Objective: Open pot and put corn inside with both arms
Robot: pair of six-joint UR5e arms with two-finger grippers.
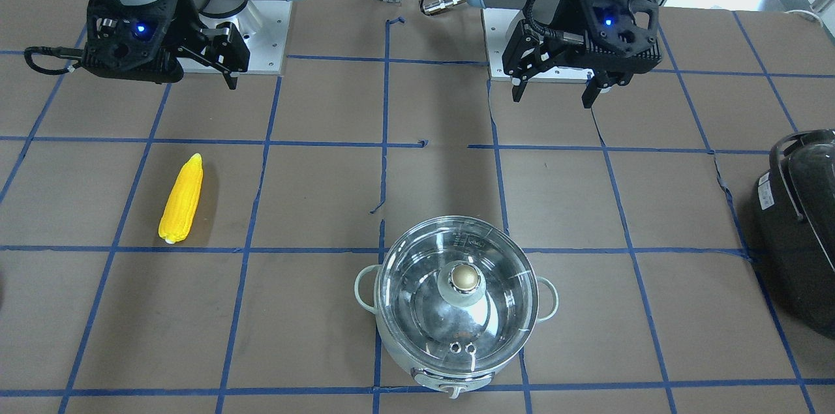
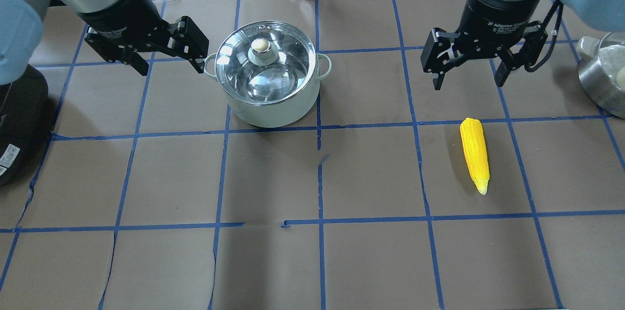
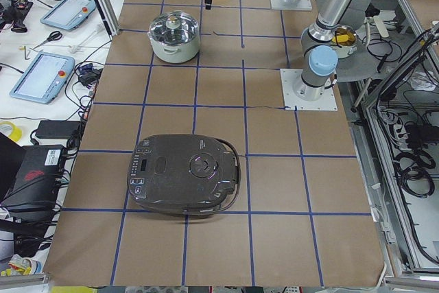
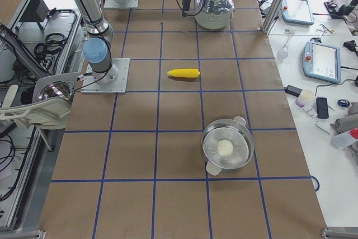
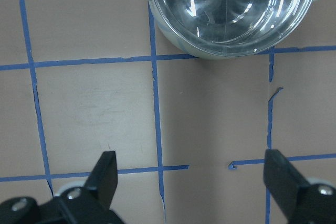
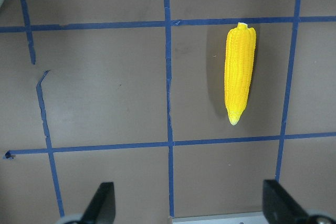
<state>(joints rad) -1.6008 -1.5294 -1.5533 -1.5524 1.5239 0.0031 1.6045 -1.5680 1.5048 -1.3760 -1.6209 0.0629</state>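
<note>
The mint-green pot (image 2: 273,105) stands on the table with its glass lid (image 2: 285,63) and gold knob (image 2: 260,46) on. It also shows in the front view (image 1: 417,371) and at the top of the left wrist view (image 5: 173,40). My left gripper (image 2: 172,71) is open and empty, hovering just left of the pot; it also shows in the front view (image 1: 553,100). The yellow corn (image 2: 474,154) lies on the table to the right, also seen in the front view (image 1: 181,200) and the right wrist view (image 6: 240,72). My right gripper (image 2: 468,84) is open and empty, above and beyond the corn.
A large black appliance (image 3: 185,173) sits on the table's left end, also in the front view (image 1: 802,225). A second steel pot (image 4: 226,149) with a white object inside stands at the right end, also in the overhead view (image 2: 603,80). Blue tape lines grid the brown table.
</note>
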